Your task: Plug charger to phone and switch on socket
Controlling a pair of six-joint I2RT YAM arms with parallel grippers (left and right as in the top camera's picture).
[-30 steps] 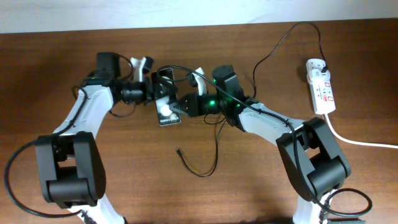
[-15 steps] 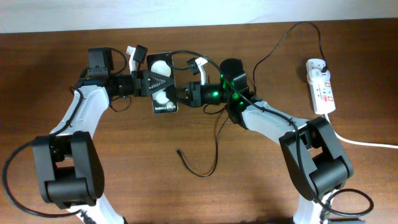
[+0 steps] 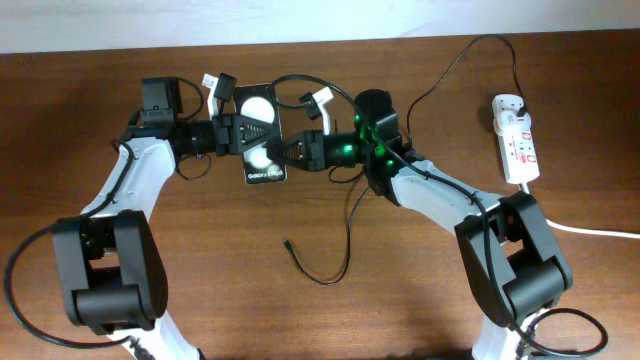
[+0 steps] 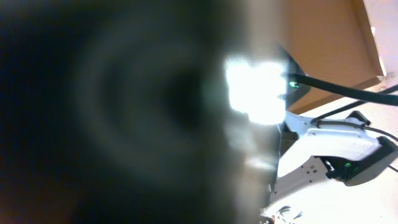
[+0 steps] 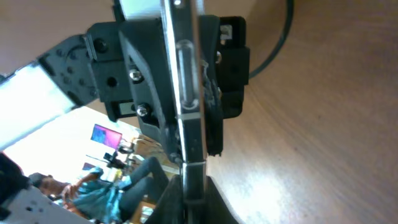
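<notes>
The counter (image 3: 400, 300) is dark brown wood with a faint grain, and a pale strip of wall (image 3: 300, 20) runs along the top edge of the overhead view. In the upper middle of that view the two arms meet over the phone (image 3: 265, 172), which faces up and shows two round white glints on its glass.

The left pincer (image 3: 250, 133) is clamped across the middle of the phone from the left. The right pincer (image 3: 290, 150) comes in from the right, and its own camera shows its two dark fingers pressed against either face of the phone's near end.

The charger (image 3: 345, 225) trails in a loose curve across the lower middle of the counter, and its connector tip (image 3: 288, 242) lies on bare wood, well apart from the phone. The socket (image 3: 517, 140) lies at the far right, with a black plug in its top end and a thick white cord (image 3: 580, 226) running off the right edge.

The left wrist view is mostly dark blur and glare (only a wedge of brown counter and a white arm show, at the right). Behind the phone in the right wrist view, the room is a bright blur with a small glowing screen (image 5: 106, 134).
</notes>
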